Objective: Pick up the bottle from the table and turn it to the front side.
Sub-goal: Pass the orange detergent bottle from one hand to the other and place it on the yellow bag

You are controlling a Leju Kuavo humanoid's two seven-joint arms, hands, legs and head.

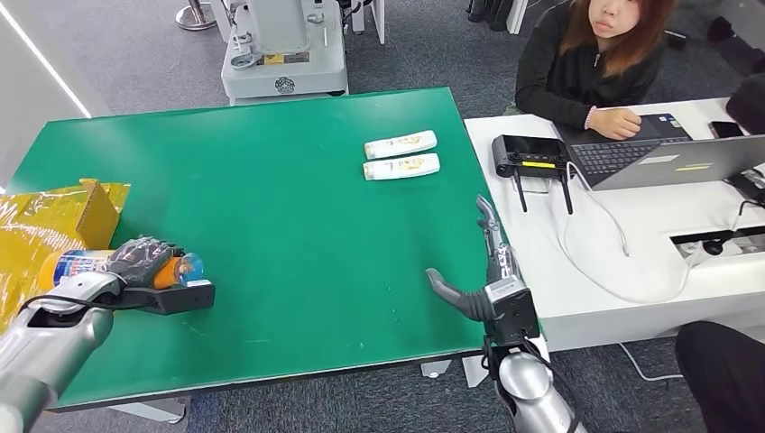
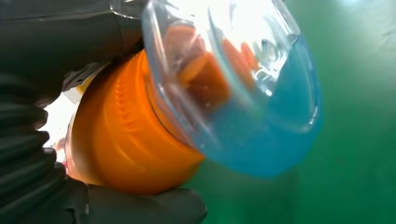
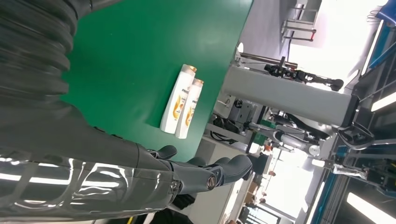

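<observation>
Orange bottle lies sideways in the left robot hand, gripped tight above the green tabletop. Right robot hand is empty, fingers spread.

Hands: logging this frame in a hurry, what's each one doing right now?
Left hand: holding the orange bottle with the clear blue cap.
Right hand: open, holding nothing, at the green table's edge.

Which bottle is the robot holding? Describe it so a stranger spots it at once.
Start at the green table and go to its left edge, beside the yellow taped box. There the left hand grips an orange bottle with a clear blue-tinted cap. The two white shampoo bottles lie untouched across the table.
</observation>
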